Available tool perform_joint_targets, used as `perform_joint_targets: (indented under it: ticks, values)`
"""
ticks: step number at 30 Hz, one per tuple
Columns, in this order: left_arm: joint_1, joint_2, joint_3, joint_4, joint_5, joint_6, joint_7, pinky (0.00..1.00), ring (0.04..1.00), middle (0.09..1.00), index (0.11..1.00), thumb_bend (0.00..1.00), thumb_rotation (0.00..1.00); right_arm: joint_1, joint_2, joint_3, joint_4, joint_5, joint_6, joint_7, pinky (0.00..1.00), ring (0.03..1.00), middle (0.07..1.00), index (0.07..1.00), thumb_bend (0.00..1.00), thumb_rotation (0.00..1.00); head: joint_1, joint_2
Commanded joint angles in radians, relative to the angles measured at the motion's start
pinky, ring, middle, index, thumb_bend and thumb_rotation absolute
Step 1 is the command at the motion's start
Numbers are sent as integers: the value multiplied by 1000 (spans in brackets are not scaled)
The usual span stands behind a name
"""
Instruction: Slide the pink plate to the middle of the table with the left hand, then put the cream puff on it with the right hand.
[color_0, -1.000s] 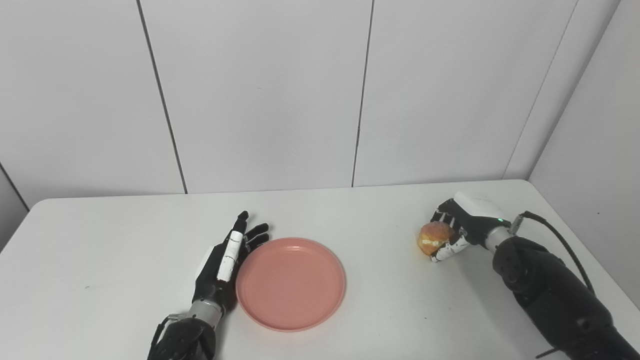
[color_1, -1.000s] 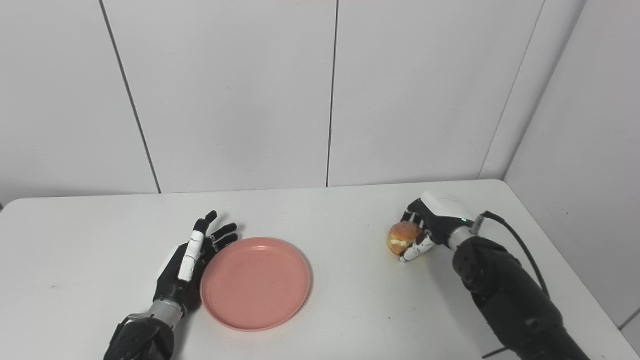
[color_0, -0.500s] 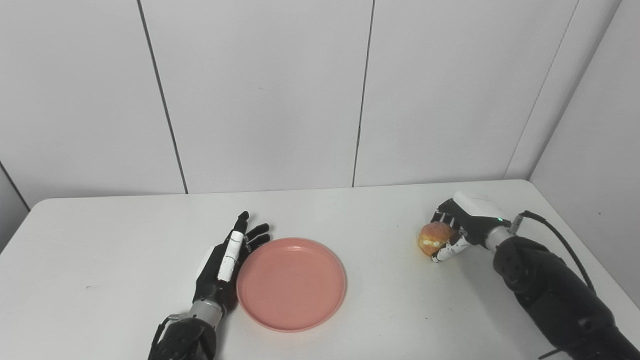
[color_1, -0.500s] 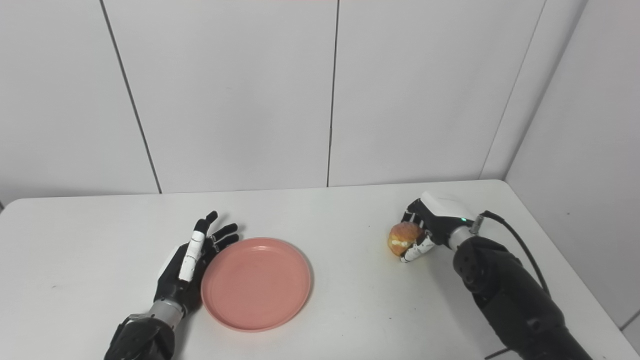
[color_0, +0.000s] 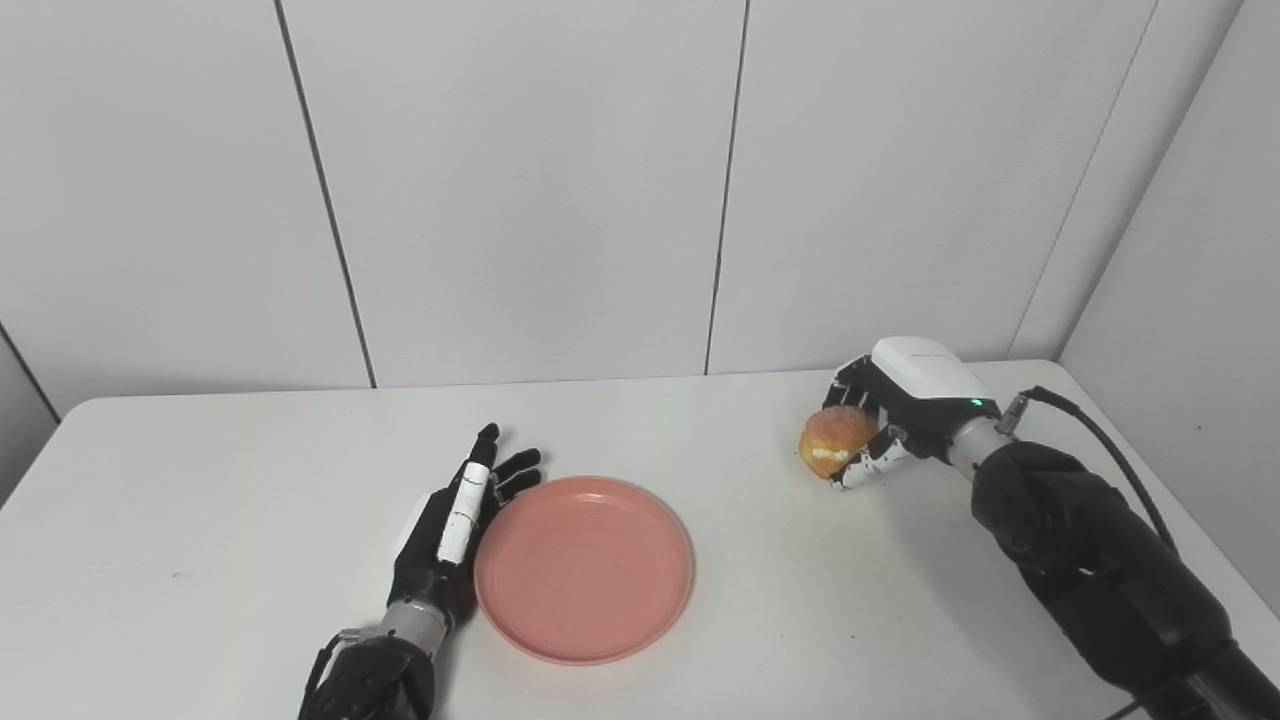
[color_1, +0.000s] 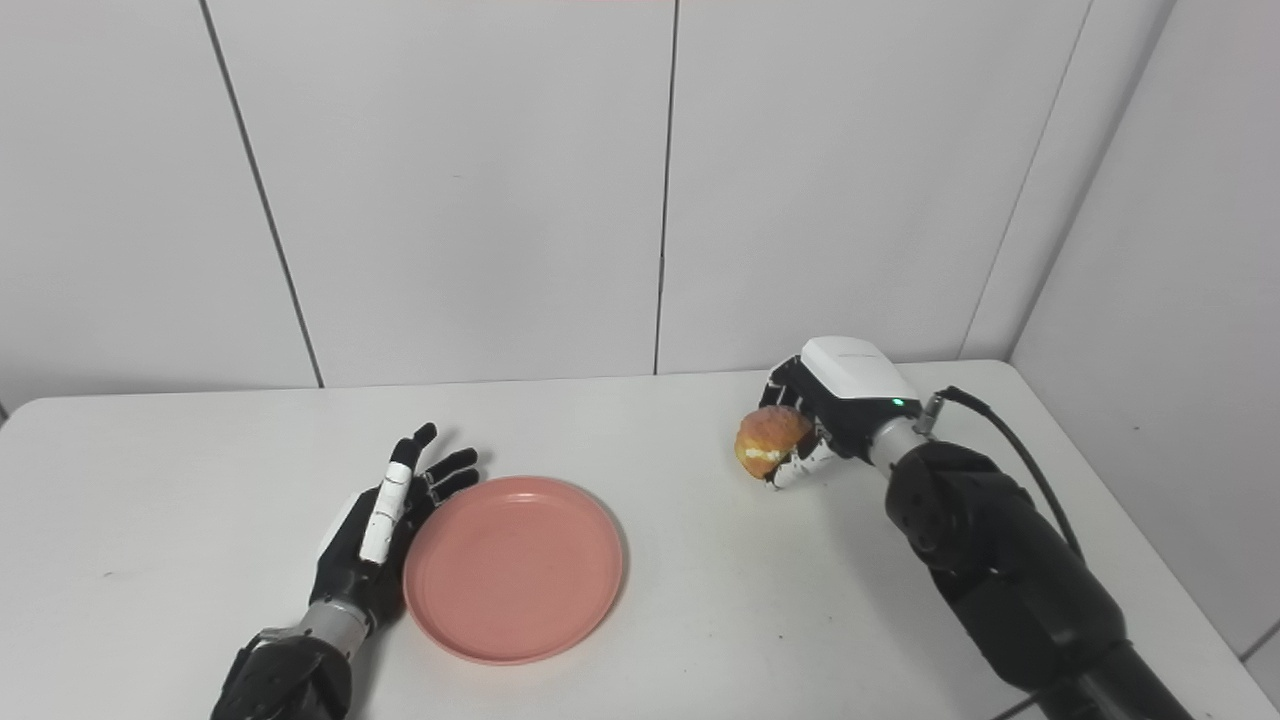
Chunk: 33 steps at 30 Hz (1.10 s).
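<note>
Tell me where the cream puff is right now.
The cream puff is held in the right robot hand, on the right side, beyond and right of the pink plate.

pink plate (color_0: 584, 568): empty, flat on table | cream puff (color_0: 836, 441): golden, held aloft

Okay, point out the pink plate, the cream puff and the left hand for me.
pink plate (color_0: 585, 570), left eye view, on the bare middle of its dish.
cream puff (color_0: 835, 435), left eye view, on its browned top, held in the right hand.
left hand (color_1: 365, 545), right eye view, on its back, beside the plate's rim.
</note>
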Motion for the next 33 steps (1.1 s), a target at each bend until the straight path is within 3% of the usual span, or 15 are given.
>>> perform_joint_targets:
  ticks: [1, 14, 21, 33]
  values:
    - [-9, -19, -11, -14, 6, 18, 3, 855, 846, 826, 983, 833, 869, -58, -8, -9, -65, 4, -49, -5, 416, 490, 529, 455, 521, 0, 14, 3]
    - [-4, -63, -47, -14, 50, 23, 48, 824, 824, 809, 972, 903, 874, -53, 30, -10, -206, 33, -73, 59, 371, 441, 501, 476, 525, 0, 218, 11]
    - [-2, -78, -62, -8, 78, 18, 69, 776, 805, 795, 982, 898, 897, -46, 74, 9, -217, 54, -125, 61, 359, 419, 468, 496, 526, 0, 258, 12]
    - [5, -86, -64, -2, 81, 3, 69, 796, 813, 802, 984, 886, 906, -53, 143, 51, -234, 31, -125, 100, 406, 443, 480, 490, 526, 0, 275, 10]
